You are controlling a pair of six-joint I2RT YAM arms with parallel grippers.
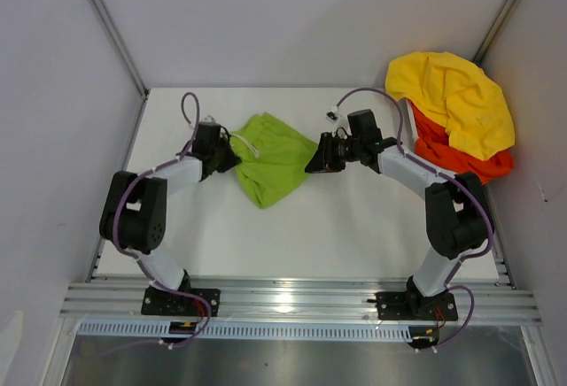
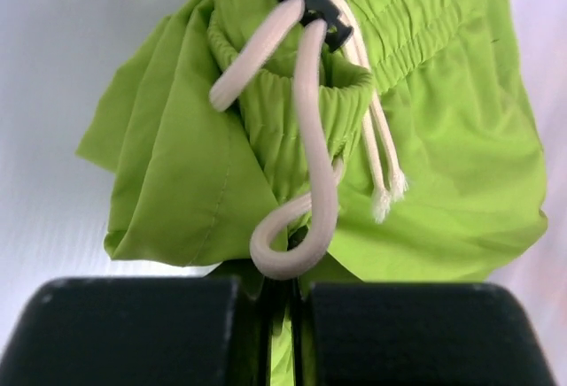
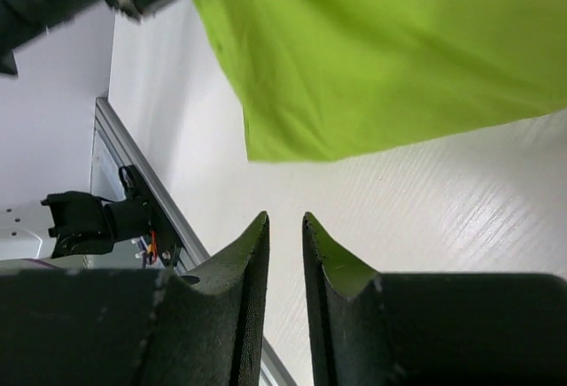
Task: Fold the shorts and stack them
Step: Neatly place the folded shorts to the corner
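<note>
The lime-green shorts [image 1: 275,160] lie crumpled in the middle of the white table. My left gripper [image 1: 232,160] is at their left edge, by the waistband. In the left wrist view it [image 2: 288,289] is shut on a fold of the green cloth [image 2: 443,138], and the white drawstring [image 2: 314,138] loops just above the jaws. My right gripper [image 1: 312,163] hovers at the shorts' right edge. Its jaws [image 3: 285,220] stand a narrow gap apart with nothing between them, just short of the green hem [image 3: 399,50]. The orange-red shorts [image 1: 461,160] lie at the far right, mostly covered.
A yellow cloth [image 1: 452,103] is heaped on the orange-red shorts at the table's back right corner. White walls close in the table on the left, back and right. An aluminium rail [image 1: 301,302] carrying both arm bases runs along the near edge.
</note>
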